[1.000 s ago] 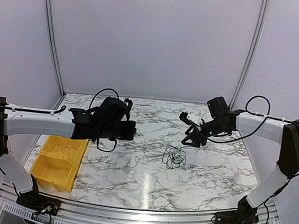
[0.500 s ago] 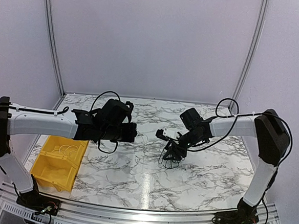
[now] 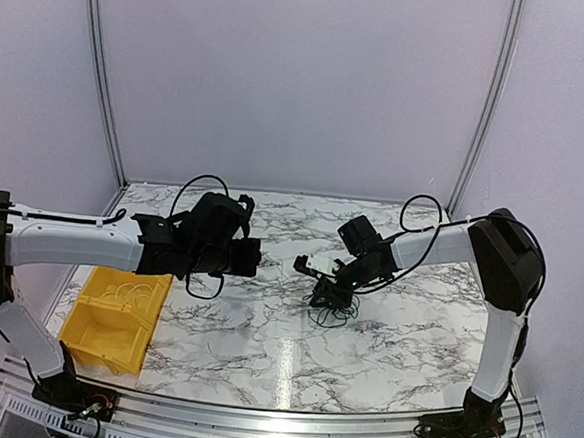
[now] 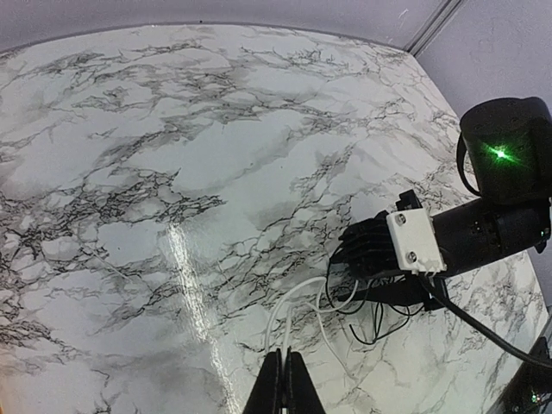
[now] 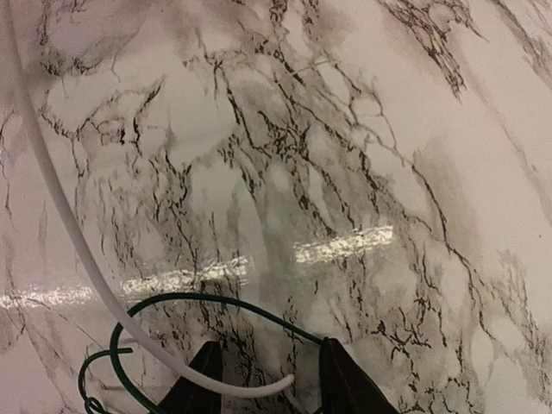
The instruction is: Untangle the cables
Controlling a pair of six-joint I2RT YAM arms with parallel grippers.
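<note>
The cables are a small tangle of thin dark wires (image 3: 338,308) at mid-table, with a white cable (image 4: 297,297) running into it. My left gripper (image 4: 285,366) is shut on a loop of the white cable, high over the marble to the left of the tangle (image 4: 379,315); it also shows in the top view (image 3: 256,258). My right gripper (image 3: 323,292) is down on the tangle. In the right wrist view the right gripper (image 5: 269,385) is open, its fingers astride the white cable's loose end (image 5: 259,385) and a dark loop (image 5: 216,300).
A yellow bin (image 3: 115,312) stands at the table's left edge, beside the left arm. The right arm's own thick black cable arches above its forearm (image 3: 423,203). Metal rails and purple walls bound the marble table (image 3: 264,327).
My right gripper has swung left and down from above the table onto the tangle. The left gripper has stayed almost still, shifting slightly left.
</note>
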